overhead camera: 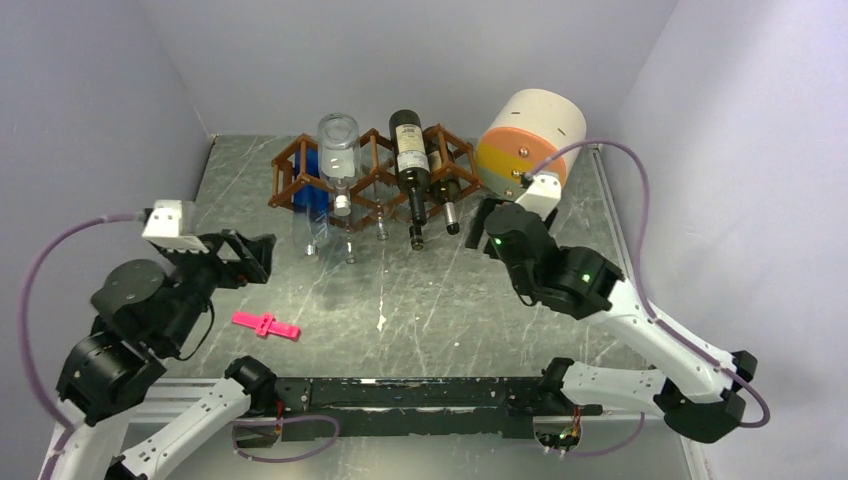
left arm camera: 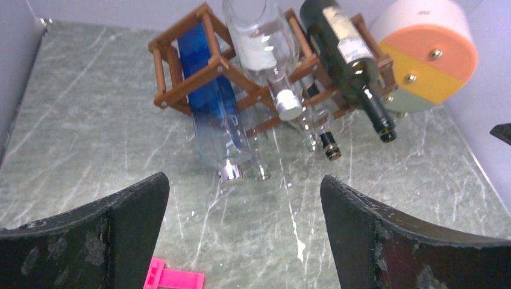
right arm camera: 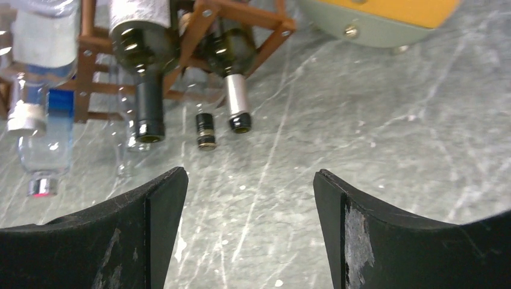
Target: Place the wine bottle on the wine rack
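The reddish-brown lattice wine rack (overhead camera: 375,172) stands at the back of the table and also shows in the left wrist view (left arm camera: 178,26) and the right wrist view (right arm camera: 271,51). A dark wine bottle with a cream label (overhead camera: 410,160) lies in the rack's top row, neck toward me (left arm camera: 343,42) (right arm camera: 149,108). A clear bottle (overhead camera: 338,150), a blue bottle (left arm camera: 208,108) and a dark bottle with a silver neck (right arm camera: 236,99) lie in the rack too. My left gripper (overhead camera: 262,255) (left arm camera: 244,180) is open and empty, left of and in front of the rack. My right gripper (overhead camera: 483,228) (right arm camera: 250,174) is open and empty, just in front of the rack's right end.
A cream, orange and yellow cylinder (overhead camera: 530,135) lies right of the rack, against the right wall (left arm camera: 428,54). A pink clip (overhead camera: 265,325) lies on the grey marbled table near the left arm (left arm camera: 175,278). Walls enclose the table on three sides.
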`<control>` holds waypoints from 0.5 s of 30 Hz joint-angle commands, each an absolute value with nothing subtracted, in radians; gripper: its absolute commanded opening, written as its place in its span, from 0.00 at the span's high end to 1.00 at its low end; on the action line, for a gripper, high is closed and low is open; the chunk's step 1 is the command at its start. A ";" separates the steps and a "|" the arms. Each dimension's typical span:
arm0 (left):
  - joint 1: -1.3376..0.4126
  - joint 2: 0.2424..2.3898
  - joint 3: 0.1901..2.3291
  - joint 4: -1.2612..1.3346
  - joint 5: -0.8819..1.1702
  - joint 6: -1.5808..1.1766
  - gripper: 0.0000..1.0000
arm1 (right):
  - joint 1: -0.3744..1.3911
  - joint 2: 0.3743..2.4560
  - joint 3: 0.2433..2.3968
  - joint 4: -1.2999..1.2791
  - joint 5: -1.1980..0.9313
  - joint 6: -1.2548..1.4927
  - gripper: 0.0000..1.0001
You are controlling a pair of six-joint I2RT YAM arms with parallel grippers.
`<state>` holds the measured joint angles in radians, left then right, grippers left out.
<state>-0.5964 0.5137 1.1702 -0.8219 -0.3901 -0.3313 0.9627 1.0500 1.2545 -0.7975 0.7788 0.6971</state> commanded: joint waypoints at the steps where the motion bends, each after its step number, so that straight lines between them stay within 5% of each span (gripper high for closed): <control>1: -0.599 0.496 1.280 -0.824 -0.414 -0.271 0.00 | 0.962 0.971 1.288 -0.937 0.944 0.720 0.19; 15: -0.599 0.464 1.446 -0.842 -0.379 -0.231 0.00 | 0.962 0.789 1.333 -0.875 0.960 0.604 0.19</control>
